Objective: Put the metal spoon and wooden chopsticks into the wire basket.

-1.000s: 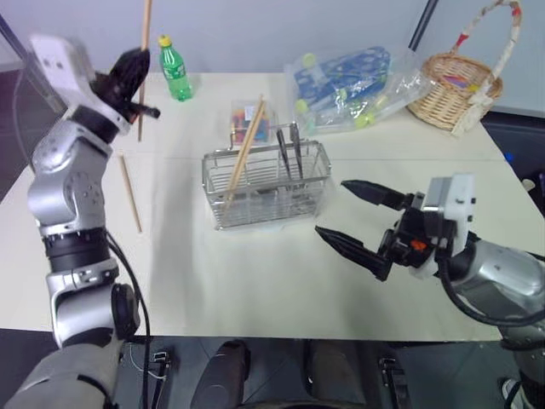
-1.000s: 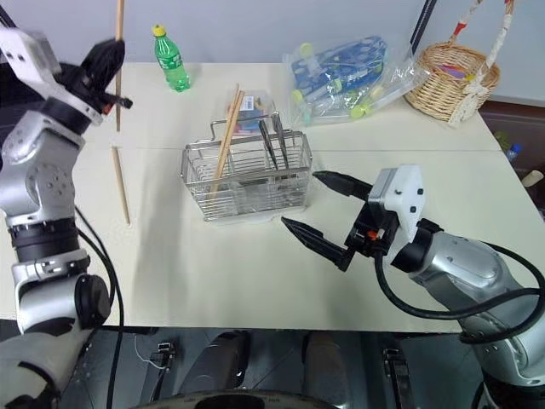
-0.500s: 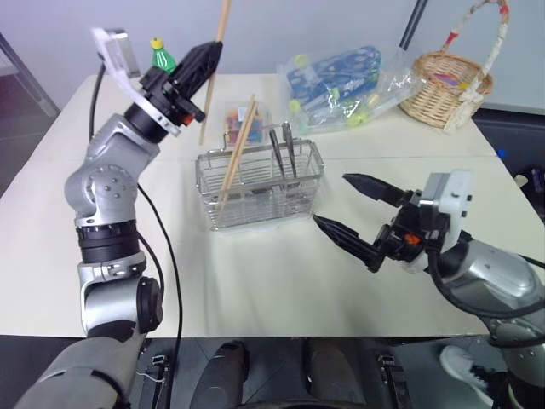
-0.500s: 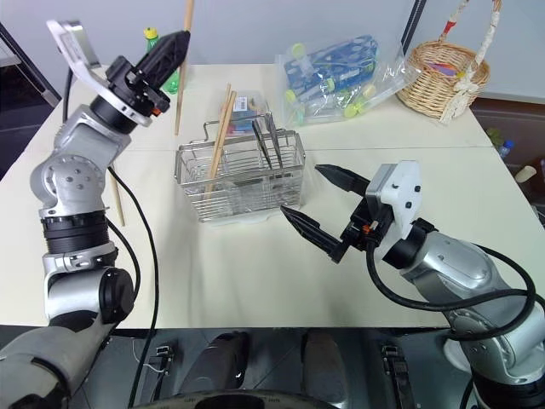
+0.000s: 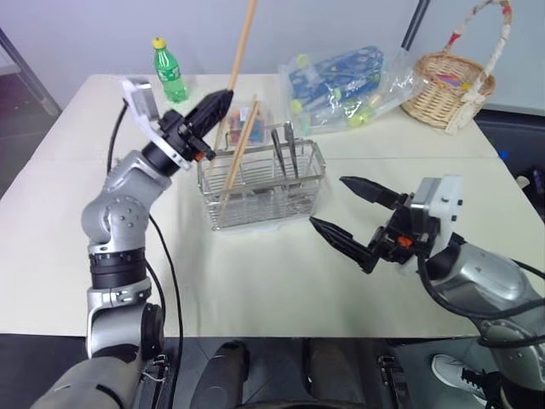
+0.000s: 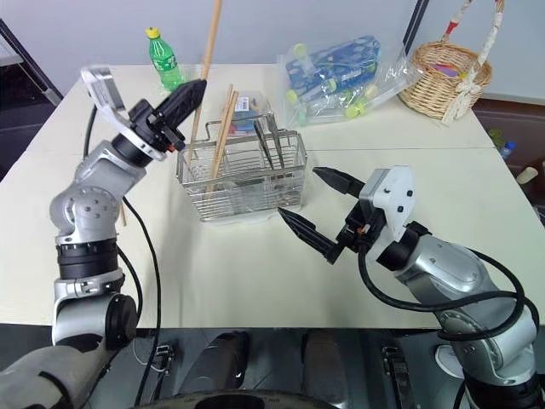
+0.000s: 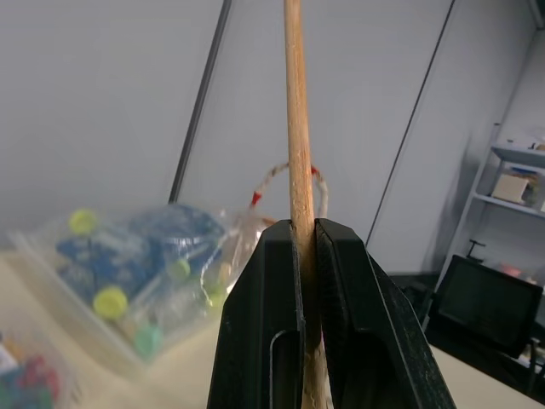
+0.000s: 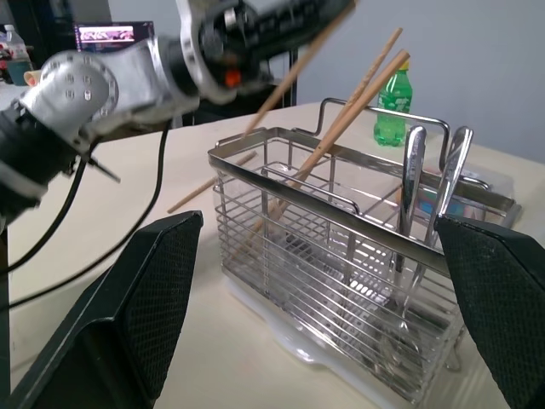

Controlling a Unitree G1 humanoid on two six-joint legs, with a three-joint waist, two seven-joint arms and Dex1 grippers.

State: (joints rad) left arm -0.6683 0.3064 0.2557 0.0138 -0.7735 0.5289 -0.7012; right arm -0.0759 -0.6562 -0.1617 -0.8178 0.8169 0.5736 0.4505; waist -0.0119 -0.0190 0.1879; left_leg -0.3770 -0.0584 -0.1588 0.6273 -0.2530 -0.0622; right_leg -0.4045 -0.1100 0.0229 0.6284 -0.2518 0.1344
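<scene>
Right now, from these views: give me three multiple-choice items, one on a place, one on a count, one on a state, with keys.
1. Where is the wicker basket?
A. at the table's far right corner
B. beside the green bottle
C. inside the wire basket

2. How many chopsticks already lean inside the wire basket?
A. none
B. two
C. five

3. What is the left gripper doing?
A. hanging open
B. shut on a spoon
C. shut on a chopstick

Answers:
1. A: it sits at the far right, across from the green bottle.
2. B: two chopsticks lean together there.
3. C: its fingers clamp the held chopstick, above the basket's left end.
</scene>
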